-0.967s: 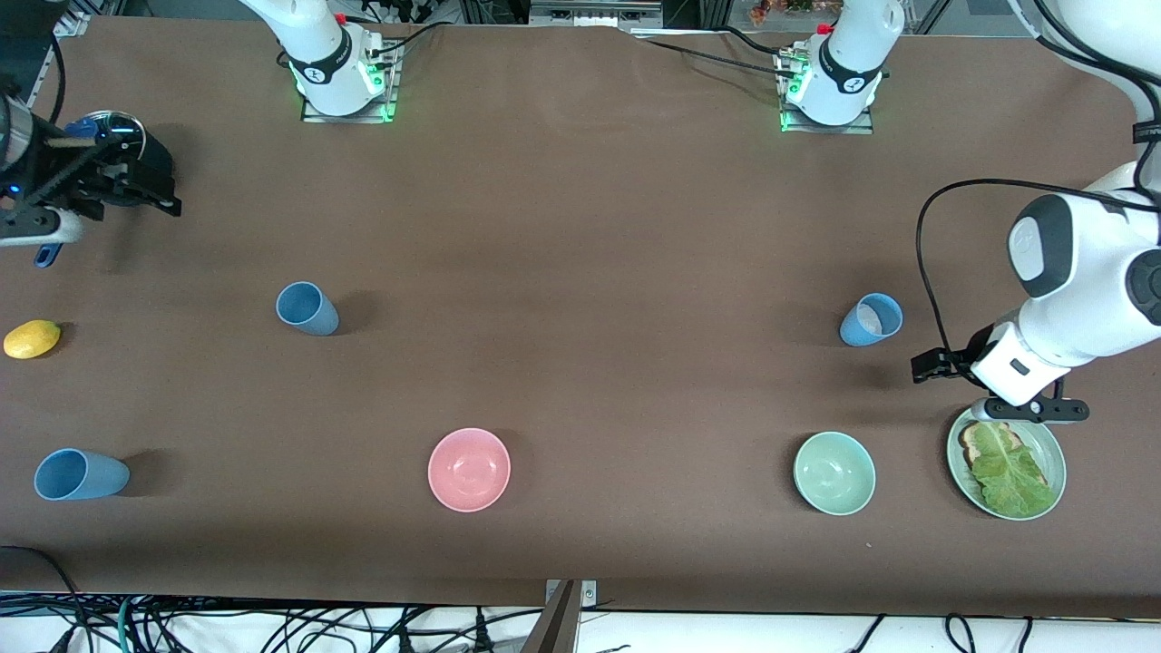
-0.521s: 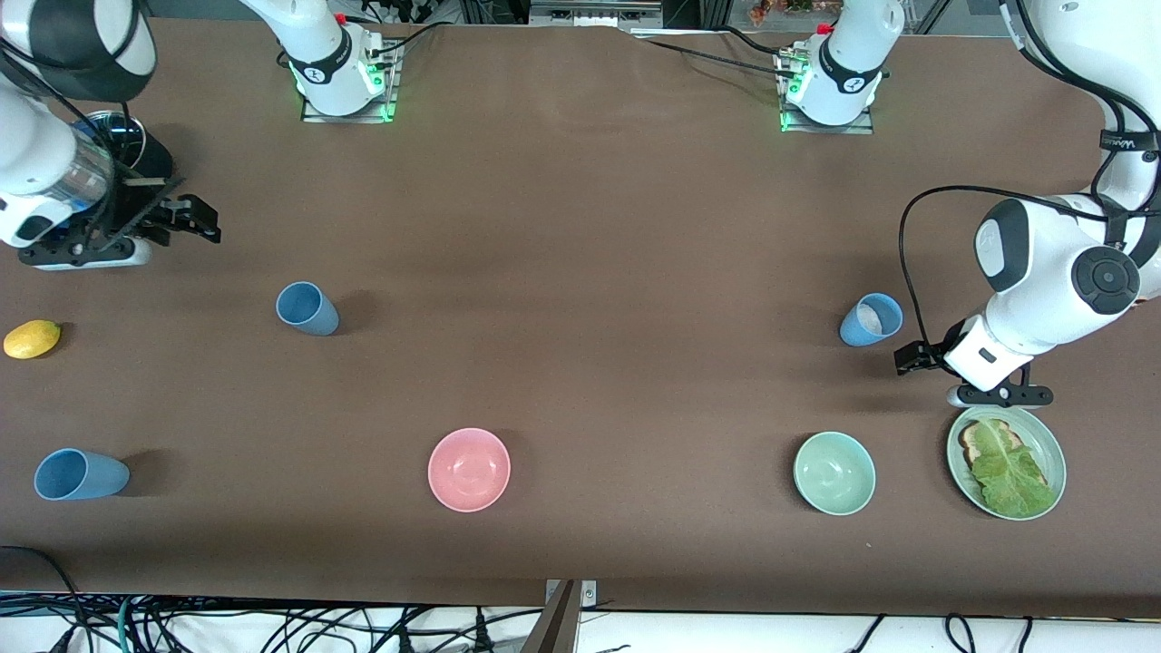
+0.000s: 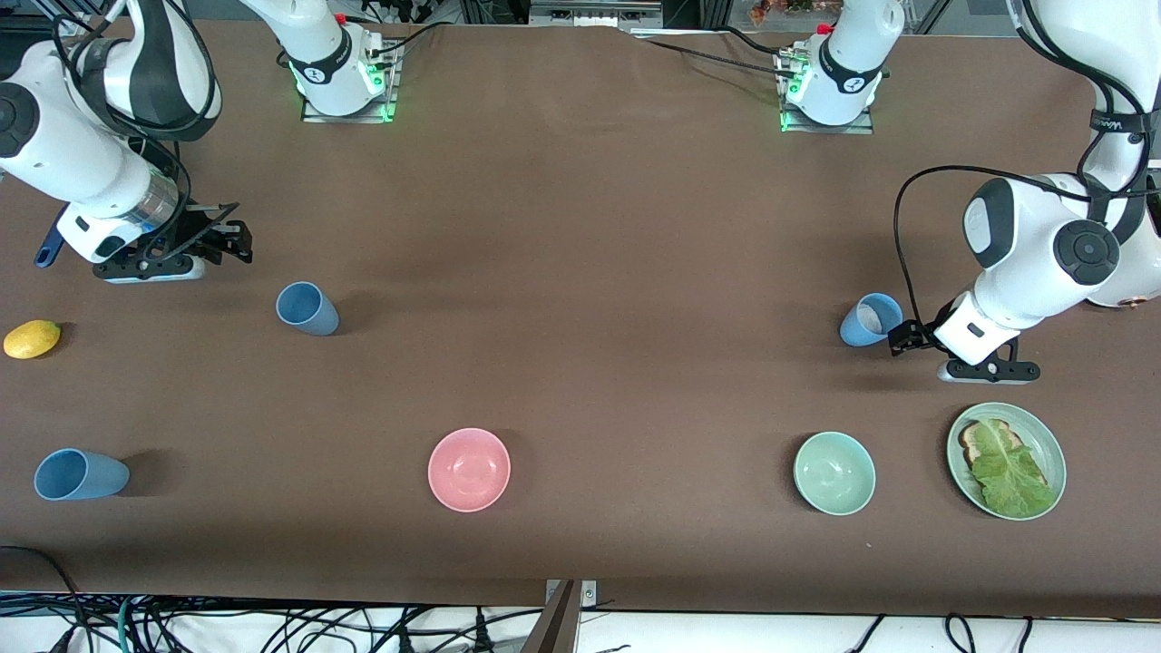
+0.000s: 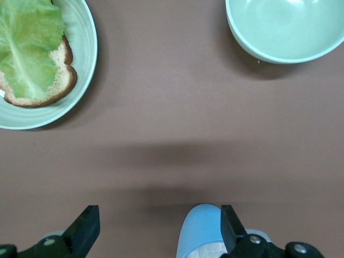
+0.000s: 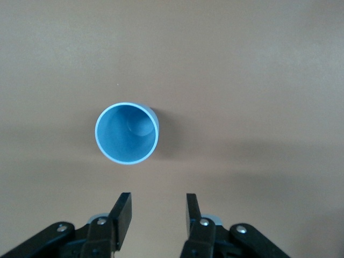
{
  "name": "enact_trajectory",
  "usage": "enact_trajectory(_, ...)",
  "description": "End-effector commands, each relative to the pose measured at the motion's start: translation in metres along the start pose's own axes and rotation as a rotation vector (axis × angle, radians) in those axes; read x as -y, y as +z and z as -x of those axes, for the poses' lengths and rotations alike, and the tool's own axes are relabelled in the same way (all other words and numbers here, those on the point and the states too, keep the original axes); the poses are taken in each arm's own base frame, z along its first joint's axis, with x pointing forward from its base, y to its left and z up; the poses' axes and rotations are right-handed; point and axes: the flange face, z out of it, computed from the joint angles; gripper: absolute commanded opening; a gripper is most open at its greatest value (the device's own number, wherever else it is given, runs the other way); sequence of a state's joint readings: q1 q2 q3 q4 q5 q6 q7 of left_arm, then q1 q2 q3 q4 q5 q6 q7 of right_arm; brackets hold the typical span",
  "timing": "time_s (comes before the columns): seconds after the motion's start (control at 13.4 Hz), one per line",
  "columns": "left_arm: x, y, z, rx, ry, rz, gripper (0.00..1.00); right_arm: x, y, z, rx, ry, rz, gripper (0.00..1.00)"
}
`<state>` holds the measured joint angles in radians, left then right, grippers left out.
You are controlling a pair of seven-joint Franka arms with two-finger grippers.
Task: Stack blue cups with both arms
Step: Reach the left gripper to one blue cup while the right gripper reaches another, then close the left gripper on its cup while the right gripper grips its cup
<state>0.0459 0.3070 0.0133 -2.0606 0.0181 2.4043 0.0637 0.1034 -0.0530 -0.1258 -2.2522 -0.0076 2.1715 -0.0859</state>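
Since earlier, the parted left claw (image 3: 900,340) reached a blue cup (image 3: 869,319); the right claw (image 3: 238,245) narrowed, empty.

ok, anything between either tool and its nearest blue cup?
Nothing visible. The right tool, fingers parted and empty, hangs over bare table with the upright blue cup straight ahead. The left tool, wide open, has the whitish-inside cup at one finger already. The mint bowl and lettuce plate lie off that path.

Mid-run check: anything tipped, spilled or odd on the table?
Nothing stands out. The three blue cups look upright and apart; the one at the left end effector is whitish inside. Lettuce toast sits tidily on its plate.
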Motion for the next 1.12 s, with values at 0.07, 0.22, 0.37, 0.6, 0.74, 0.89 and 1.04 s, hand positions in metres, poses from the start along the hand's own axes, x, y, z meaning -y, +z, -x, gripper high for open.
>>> enact_trajectory(0.07,-0.003,0.006,0.024,-0.024,0.031,-0.014,0.99,-0.004,0.034,-0.014,-0.030,-0.016,0.021,0.47)
enact_trajectory(0.22,-0.004,0.007,0.025,-0.022,0.033,-0.014,0.99,-0.003,0.047,-0.018,-0.033,-0.018,0.024,0.45)
enact_trajectory(0.37,-0.006,0.010,0.028,-0.015,0.036,-0.013,0.98,-0.003,0.055,-0.020,-0.036,-0.016,0.026,0.44)
enact_trajectory(0.6,-0.010,0.017,0.030,-0.016,0.044,-0.012,0.91,-0.002,0.062,-0.024,-0.048,-0.019,0.029,0.44)
enact_trajectory(0.74,-0.012,0.030,0.034,-0.039,0.047,-0.012,0.87,-0.002,0.068,-0.025,-0.048,-0.016,0.029,0.44)
enact_trajectory(0.89,-0.012,0.033,0.034,-0.040,0.047,-0.012,0.81,-0.001,0.073,-0.025,-0.051,-0.015,0.029,0.44)
enact_trajectory(1.04,-0.012,0.035,0.034,-0.043,0.047,-0.012,0.82,0.001,0.081,-0.026,-0.051,-0.009,0.029,0.44)
